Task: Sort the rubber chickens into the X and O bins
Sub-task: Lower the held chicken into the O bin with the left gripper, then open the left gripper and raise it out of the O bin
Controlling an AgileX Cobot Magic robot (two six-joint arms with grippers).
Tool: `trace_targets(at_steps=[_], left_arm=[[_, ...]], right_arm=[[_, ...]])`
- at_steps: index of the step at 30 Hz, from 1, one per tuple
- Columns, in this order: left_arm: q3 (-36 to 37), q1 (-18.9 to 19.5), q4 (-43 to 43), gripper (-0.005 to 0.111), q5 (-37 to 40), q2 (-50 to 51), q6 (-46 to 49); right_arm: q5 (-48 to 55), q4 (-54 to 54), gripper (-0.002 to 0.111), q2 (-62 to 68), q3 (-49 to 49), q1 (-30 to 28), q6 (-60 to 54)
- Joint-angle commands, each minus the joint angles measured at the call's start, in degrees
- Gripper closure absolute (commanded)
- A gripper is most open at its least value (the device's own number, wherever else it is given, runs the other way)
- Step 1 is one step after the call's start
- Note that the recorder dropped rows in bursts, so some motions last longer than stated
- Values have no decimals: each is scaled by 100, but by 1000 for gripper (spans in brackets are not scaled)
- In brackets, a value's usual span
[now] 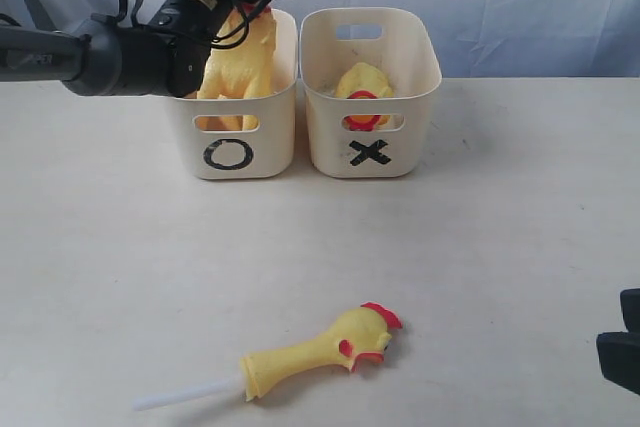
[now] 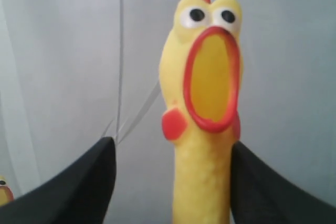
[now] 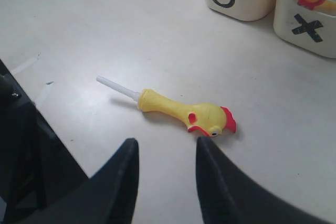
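Left gripper (image 2: pixel 172 142) stands wide around the long yellow rubber chicken (image 2: pixel 205 108) in the cream plastic O tub (image 1: pixel 272 137) by the bench's far edge; withdrawing could snag and topple it. Right gripper (image 3: pixel 167 142) gapes empty.

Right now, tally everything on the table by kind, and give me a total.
Cream bins: 2, the O bin and the X bin
Whole chickens: 2, one in the O bin, a second barely in view
Headless body: 1
Head on stick: 1
Total: 6
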Motion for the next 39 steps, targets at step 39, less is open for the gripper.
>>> trace_targets(at_steps=[39], left_arm=[[-99,103,191,15,447,-525,125]], right_arm=[[-28,-9,73,-37,31,6,-9]])
